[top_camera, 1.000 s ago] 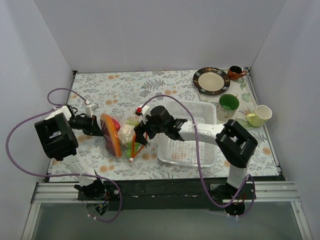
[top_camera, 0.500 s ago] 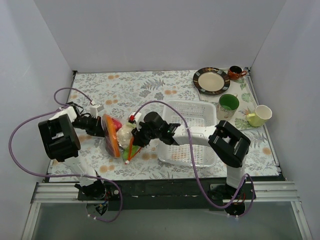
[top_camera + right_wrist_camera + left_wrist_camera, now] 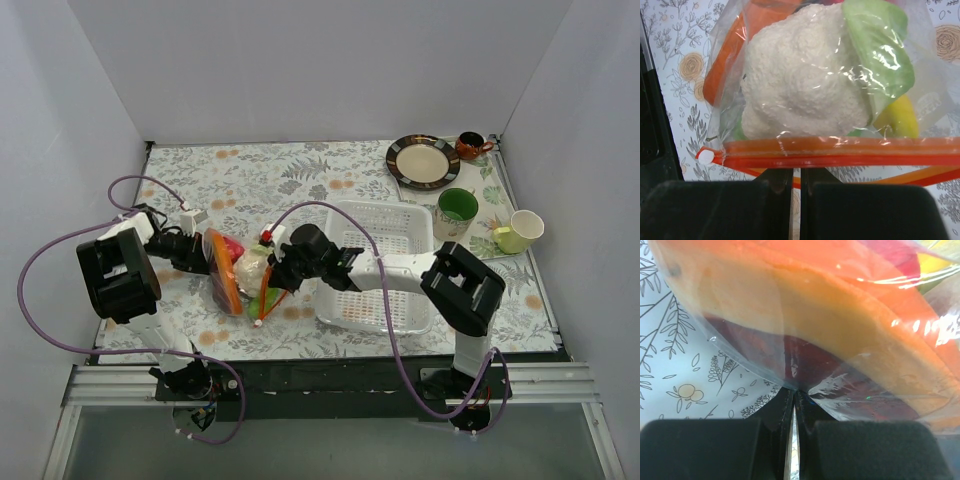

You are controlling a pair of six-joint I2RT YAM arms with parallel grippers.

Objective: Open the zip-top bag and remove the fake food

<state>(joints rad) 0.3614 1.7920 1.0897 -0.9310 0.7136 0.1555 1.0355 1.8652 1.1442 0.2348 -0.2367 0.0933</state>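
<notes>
The zip-top bag lies on the patterned cloth between the two arms, its orange-red zip strip facing the right arm. Through the clear plastic the fake food shows: a white cauliflower piece, a green leaf, a yellow piece and an orange piece over a dark red one. My left gripper is shut on the bag's closed far edge. My right gripper is shut on the lip just below the zip strip; a second orange lip trails underneath.
The white perforated tray sits right of the bag, under the right arm. A brown-rimmed plate, a small brown cup, a green cup and a yellow cup stand at the back right.
My right gripper moved left up to the bag's mouth and went from open to shut on the lip. The left gripper kept its hold and shifted slightly.
</notes>
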